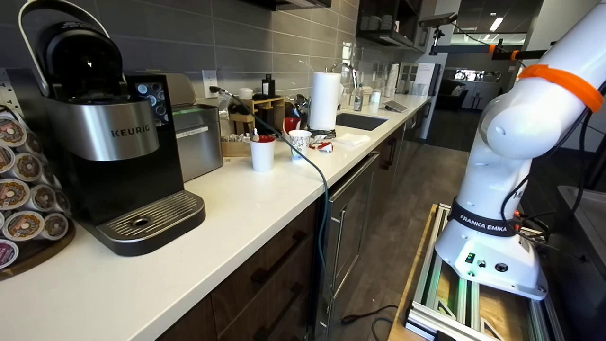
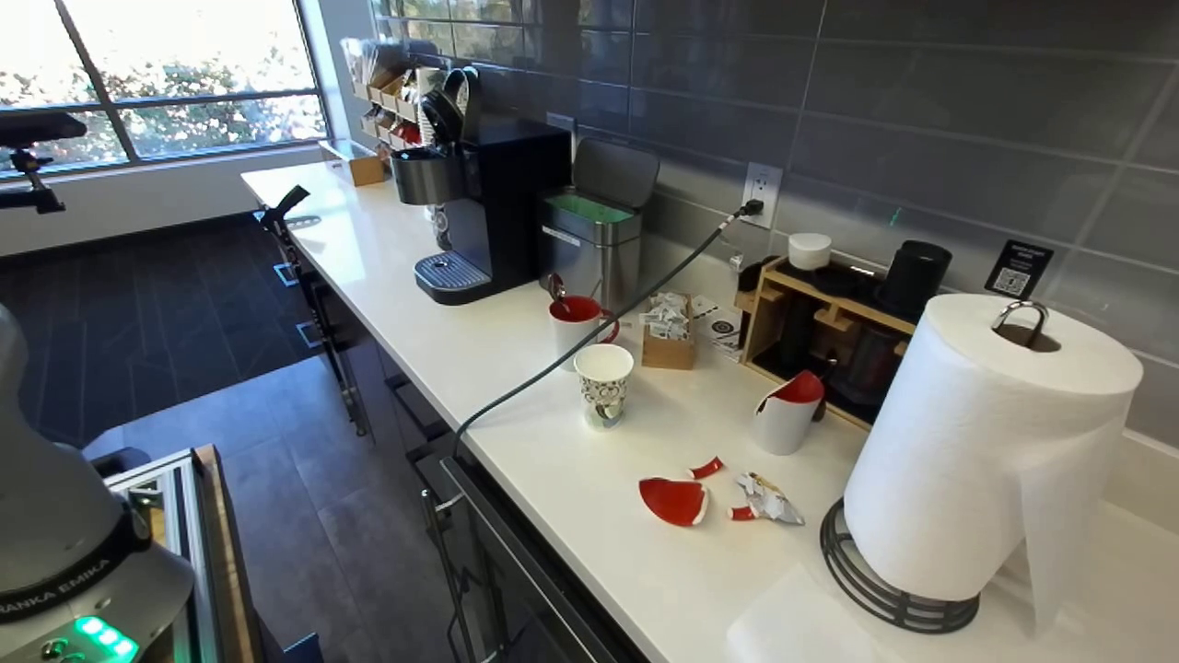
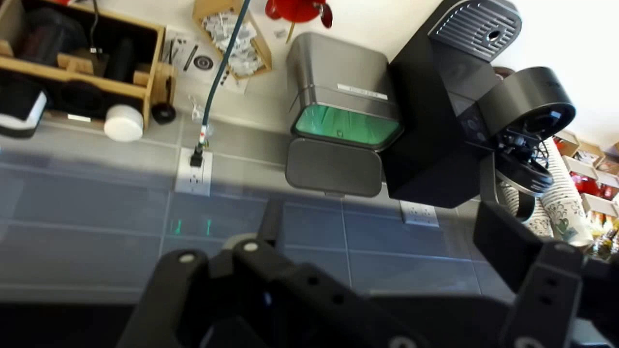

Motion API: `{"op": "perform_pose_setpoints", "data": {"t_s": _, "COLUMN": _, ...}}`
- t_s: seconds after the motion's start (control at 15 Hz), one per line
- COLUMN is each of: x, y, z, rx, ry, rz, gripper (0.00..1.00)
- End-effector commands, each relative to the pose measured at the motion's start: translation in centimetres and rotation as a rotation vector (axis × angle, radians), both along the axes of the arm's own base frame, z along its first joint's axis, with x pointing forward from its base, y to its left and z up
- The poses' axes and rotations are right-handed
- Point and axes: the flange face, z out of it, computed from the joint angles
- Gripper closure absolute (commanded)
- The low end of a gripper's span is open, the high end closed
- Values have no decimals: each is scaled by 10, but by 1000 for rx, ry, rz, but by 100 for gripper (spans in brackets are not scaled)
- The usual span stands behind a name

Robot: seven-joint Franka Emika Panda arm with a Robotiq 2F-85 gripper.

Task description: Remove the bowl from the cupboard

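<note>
black tool up close, jaws well apart, nothing clasped. i cannot make out the bowl anywhere; presumably it sits in the overhead cupboard, so removal looks undone: grasping, drawing out and setting down remain. on the bench: one coffee machine, one bin, one paper cup, two red-lined mugs, one paper roll.

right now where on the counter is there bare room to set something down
The counter is bare between the coffee maker and the intact mug, in front of the metal bin; also between the coffee pods and the counter's front edge. It's crowded around the patterned paper cup, red broken pieces and paper towel roll.
</note>
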Motion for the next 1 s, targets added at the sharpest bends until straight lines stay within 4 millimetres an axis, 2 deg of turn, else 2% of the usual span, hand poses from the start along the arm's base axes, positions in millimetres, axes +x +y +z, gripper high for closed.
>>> {"op": "perform_pose_setpoints", "data": {"t_s": 0.0, "x": 7, "y": 27, "z": 43, "rx": -64, "ry": -187, "rz": 55, "gripper": 0}}
{"op": "perform_pose_setpoints", "data": {"t_s": 0.13, "x": 12, "y": 40, "z": 62, "rx": -103, "ry": -309, "rz": 61, "gripper": 0}}
{"op": "perform_pose_setpoints", "data": {"t_s": 0.33, "x": 24, "y": 53, "z": 82, "rx": -166, "ry": -494, "rz": 62, "gripper": 0}}
{"op": "perform_pose_setpoints", "data": {"t_s": 0.6, "x": 44, "y": 60, "z": 85, "rx": -278, "ry": -722, "rz": 74, "gripper": 0}}
{"op": "perform_pose_setpoints", "data": {"t_s": 0.67, "x": 49, "y": 68, "z": 79, "rx": -317, "ry": -769, "rz": 90, "gripper": 0}}
{"op": "perform_pose_setpoints", "data": {"t_s": 0.8, "x": 58, "y": 66, "z": 74, "rx": -383, "ry": -878, "rz": 46, "gripper": 0}}
{"op": "perform_pose_setpoints", "data": {"t_s": 0.87, "x": 54, "y": 69, "z": 84, "rx": -344, "ry": -808, "rz": 54, "gripper": 0}}
{"op": "perform_pose_setpoints", "data": {"t_s": 0.93, "x": 58, "y": 71, "z": 80, "rx": -365, "ry": -844, "rz": 42, "gripper": 0}}
